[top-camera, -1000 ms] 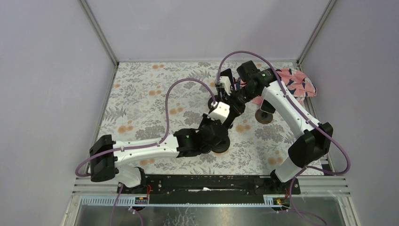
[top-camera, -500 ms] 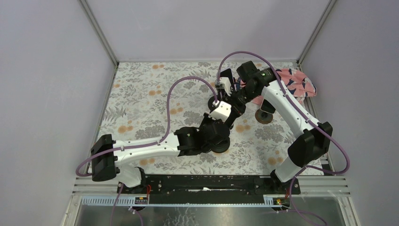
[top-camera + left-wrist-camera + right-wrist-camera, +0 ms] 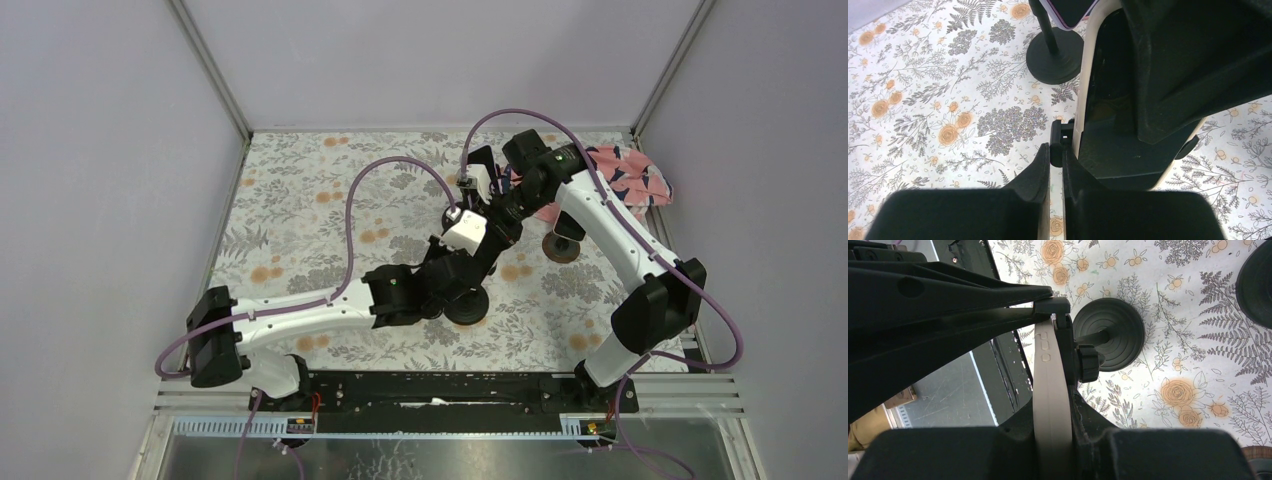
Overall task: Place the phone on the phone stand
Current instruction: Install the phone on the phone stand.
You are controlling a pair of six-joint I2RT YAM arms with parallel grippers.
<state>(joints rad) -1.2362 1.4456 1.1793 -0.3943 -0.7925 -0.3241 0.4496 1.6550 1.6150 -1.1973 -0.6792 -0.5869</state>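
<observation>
Lavender walls close in a table covered in a grey-and-orange floral print, and the work centres on the phone stand, whose round black base sits near the middle of it. Just above that base, against the stand's knobbed joint and back plate, the phone in its cream case stands edge-on to the right wrist camera. The right gripper is clamped across the phone's two faces, pressing it to the stand's cradle. The left gripper reaches in from the near side of the stand. Its jaws are fully shut, just short of a small black clip of the cradle that hooks over the phone's end.

By my reading, the placing itself is in hand and nearly finished: the phone looks lodged in the cradle but is not yet left to stand alone. The next move calls for the clip to be eased onto the case without jerking the stand. The phone should then be let go slowly, so that neither set of fingers drags it off or tips the base.

Beyond the stand is a second black stand carrying something dark with a purple rim. To the phone stand's right lie a brown disc and, further off, a pink patterned cloth.

No brand, label or lettering can be read anywhere. The phone's cream edge shows only three small raised buttons, which are unmarked.
</observation>
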